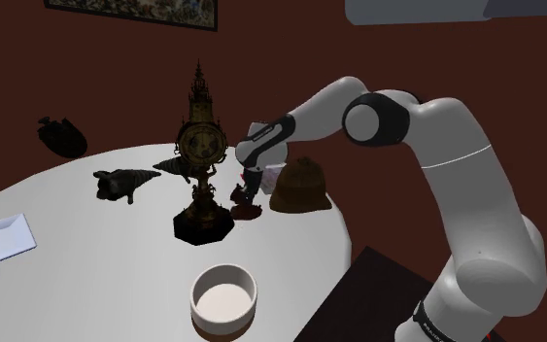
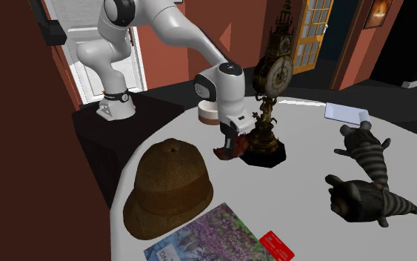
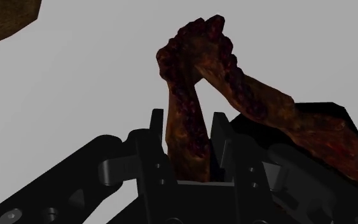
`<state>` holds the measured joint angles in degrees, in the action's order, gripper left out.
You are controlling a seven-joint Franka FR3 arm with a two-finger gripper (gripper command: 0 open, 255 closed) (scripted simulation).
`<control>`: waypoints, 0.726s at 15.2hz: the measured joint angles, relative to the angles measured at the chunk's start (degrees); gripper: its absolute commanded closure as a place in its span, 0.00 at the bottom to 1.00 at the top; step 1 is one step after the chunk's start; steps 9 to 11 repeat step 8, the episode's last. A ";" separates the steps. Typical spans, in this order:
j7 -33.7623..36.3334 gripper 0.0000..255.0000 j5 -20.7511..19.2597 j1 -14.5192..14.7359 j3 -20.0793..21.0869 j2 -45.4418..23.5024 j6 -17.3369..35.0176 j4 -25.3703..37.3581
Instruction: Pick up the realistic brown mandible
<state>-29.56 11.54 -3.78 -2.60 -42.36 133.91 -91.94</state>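
Since the mandible (image 1: 246, 202) is a thin, knobbly V of reddish-brown bone, I judge it light, stiff and perhaps brittle, likely to pivot when held by one side. It lies on the white table (image 1: 116, 253), between the ornate clock (image 1: 201, 136) on the shoulder view's left and the brown hat (image 1: 298, 185) on its right. The gripper (image 3: 188, 116) stands narrow, its fingers clasping one branch. Clock base and hat brim sit near, so a straight lift looks safest.
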 measured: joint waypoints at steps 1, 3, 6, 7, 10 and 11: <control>0.07 1.00 -0.06 0.01 -0.04 0.28 -0.44 0.16; 0.34 1.00 -0.19 0.15 -0.14 1.56 -1.34 -0.21; 0.47 1.00 -0.39 0.12 -0.30 3.00 -2.82 -0.17; 0.64 1.00 -0.48 0.18 -0.35 3.33 -3.47 0.17; 0.66 1.00 -0.51 0.19 -0.38 3.79 -3.69 -0.07; 0.66 1.00 -0.51 0.19 -0.38 3.79 -3.69 -0.07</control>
